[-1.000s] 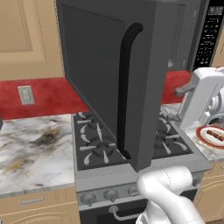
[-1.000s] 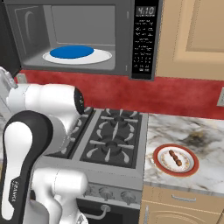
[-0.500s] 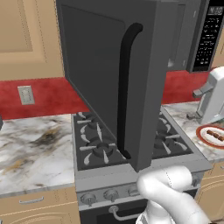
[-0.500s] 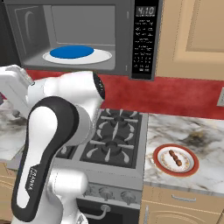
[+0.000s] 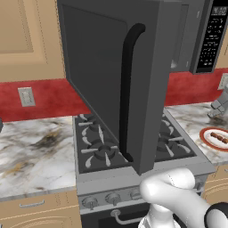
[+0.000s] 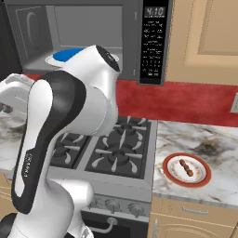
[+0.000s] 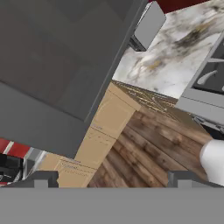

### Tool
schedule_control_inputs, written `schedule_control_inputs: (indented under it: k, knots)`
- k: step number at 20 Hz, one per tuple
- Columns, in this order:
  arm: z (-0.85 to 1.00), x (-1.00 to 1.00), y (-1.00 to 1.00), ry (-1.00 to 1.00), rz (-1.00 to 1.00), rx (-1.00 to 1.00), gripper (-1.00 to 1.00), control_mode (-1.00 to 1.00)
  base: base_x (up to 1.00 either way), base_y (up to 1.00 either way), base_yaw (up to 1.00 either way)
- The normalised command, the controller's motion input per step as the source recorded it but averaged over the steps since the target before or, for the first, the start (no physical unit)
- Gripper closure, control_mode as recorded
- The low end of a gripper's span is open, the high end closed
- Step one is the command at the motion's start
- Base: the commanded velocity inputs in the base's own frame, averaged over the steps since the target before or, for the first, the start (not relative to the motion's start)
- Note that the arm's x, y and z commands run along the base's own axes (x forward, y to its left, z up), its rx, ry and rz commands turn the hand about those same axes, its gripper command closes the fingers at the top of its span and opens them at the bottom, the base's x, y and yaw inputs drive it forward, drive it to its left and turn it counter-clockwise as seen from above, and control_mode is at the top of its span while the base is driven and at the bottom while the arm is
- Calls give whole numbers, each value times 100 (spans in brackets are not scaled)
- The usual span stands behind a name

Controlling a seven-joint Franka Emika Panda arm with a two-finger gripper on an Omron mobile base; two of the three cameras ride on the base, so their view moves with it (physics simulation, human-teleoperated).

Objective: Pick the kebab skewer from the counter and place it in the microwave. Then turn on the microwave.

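Note:
The kebab skewer point(image 6: 186, 167) point(image 5: 219, 137) lies on a red-rimmed white plate point(image 6: 166, 170) on the marble counter point(image 6: 211, 144) right of the stove. Above the stove, the microwave point(image 6: 153, 46) stands with its door point(image 5: 102, 67) swung wide open, and a blue-centred plate point(image 6: 65, 55) sits inside. My gripper point(image 7: 113, 181) is open with nothing between its fingers, far from the skewer. It looks down past the door at cabinet fronts and floor. The hand point(image 6: 11, 95) sits at the left edge of the right base view, with my arm crossing in front of the microwave opening.
The gas stove point(image 5: 102, 147) lies under the open door, whose black handle point(image 5: 127, 89) juts out toward me. More marble counter point(image 5: 31, 156) lies left of the stove. Tan cabinets point(image 6: 204, 37) flank the microwave, and wooden floor point(image 7: 144, 153) shows below.
The arm has swung: the hand slid off toward the right edge of the left base view, and the elbow rose in front of the microwave opening. The gripper stays open.

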Motion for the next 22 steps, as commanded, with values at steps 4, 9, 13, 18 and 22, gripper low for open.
schedule_control_inputs:
  k: [4,9,13,18,22]
  knots:
    - [-14,4,-41,-27,14,-37,-100,-100,0,0,0]
    - [-20,-1,-38,-29,11,-38,-100,-100,0,0,0]
    - [-24,0,-39,-14,6,-30,-100,-100,0,0,0]
    - [-34,1,-42,-15,2,-16,-100,-100,0,0,0]
    - [-31,10,-40,-11,0,-7,-100,-100,0,0,0]
